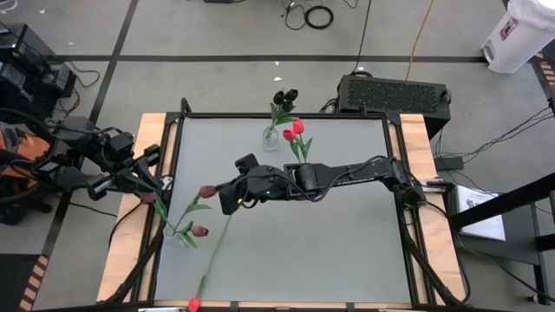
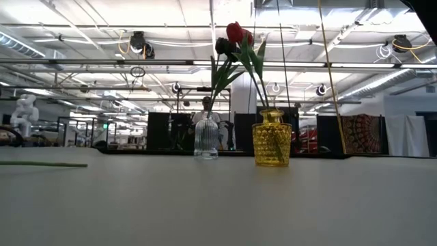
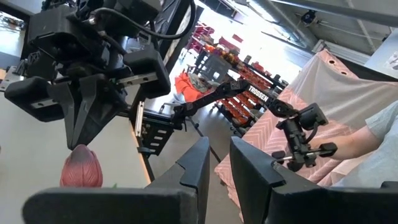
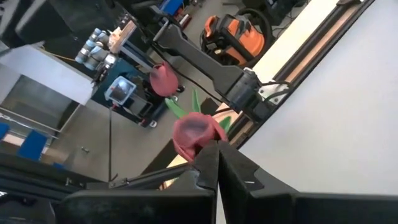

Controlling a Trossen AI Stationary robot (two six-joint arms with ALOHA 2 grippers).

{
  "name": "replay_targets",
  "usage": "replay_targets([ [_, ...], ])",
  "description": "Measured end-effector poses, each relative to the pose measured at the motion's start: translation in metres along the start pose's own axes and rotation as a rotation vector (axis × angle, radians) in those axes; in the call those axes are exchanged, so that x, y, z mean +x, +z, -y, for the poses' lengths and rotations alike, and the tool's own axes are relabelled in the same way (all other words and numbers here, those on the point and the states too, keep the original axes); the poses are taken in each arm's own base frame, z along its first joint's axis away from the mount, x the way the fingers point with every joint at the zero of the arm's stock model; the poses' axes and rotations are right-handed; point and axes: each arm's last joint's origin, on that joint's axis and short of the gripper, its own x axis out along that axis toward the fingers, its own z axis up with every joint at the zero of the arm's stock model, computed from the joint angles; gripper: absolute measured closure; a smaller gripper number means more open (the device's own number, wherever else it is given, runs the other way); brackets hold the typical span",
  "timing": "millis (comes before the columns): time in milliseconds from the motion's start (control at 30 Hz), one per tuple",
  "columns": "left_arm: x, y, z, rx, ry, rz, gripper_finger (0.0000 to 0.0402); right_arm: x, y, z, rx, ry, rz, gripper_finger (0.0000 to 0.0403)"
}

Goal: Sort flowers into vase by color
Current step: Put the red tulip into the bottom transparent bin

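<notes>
Grey bench [image 1: 347, 234] carries three vases; the right gripper [image 1: 227, 201], jaws shut on a maroon tulip [image 1: 207, 191] just under its head, should keep it pinched, its stem in the clear vase [image 1: 170, 230] at the left edge. The left gripper [image 3: 214, 163] waits there, jaws narrow.

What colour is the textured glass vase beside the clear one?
Amber yellow: the textured glass vase beside the clear ribbed vase shows best in the low view.

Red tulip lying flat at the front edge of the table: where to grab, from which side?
Probably take the red tulip mid-stem, coming straight down with the fingers across it. The stem lies flat on the table, running diagonally inward from the head at the front edge, and its middle looks bare.
</notes>
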Motion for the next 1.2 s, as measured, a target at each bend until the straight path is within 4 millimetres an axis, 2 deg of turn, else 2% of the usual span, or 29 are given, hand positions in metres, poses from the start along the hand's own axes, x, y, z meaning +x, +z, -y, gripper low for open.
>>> replay_targets([
  [433,0.000,0.000,0.000,-0.006,0.000,0.000,0.0333,0.003,0.009,0.010,0.002,-0.051,0.008,0.0403],
  [967,0.000,0.000,0.000,0.000,0.000,0.000,0.0333,0.003,0.007,0.012,0.093,-0.071,-0.014,0.0403],
  [1200,0.000,0.000,0.000,0.001,0.000,0.000,0.0333,0.019,-0.004,0.019,0.141,-0.061,-0.036,0.0403],
])
